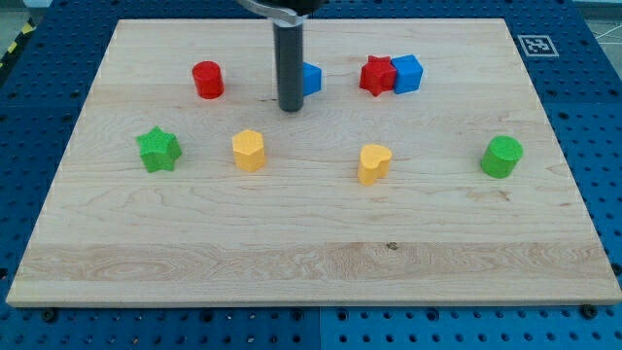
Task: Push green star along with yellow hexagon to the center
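Where the wooden board has its left side, the green star sits flat, with the yellow hexagon a little way to its right; the two do not touch. My tip is above and to the right of the hexagon, apart from both blocks. It is only a rod, so it has no hand to open or close, and it holds nothing. A blue block peeks out just behind the rod. A red cylinder stands in the upper left. A red star touches a blue cube in the upper right. A yellow heart sits right of the middle, and a green cylinder is far right.
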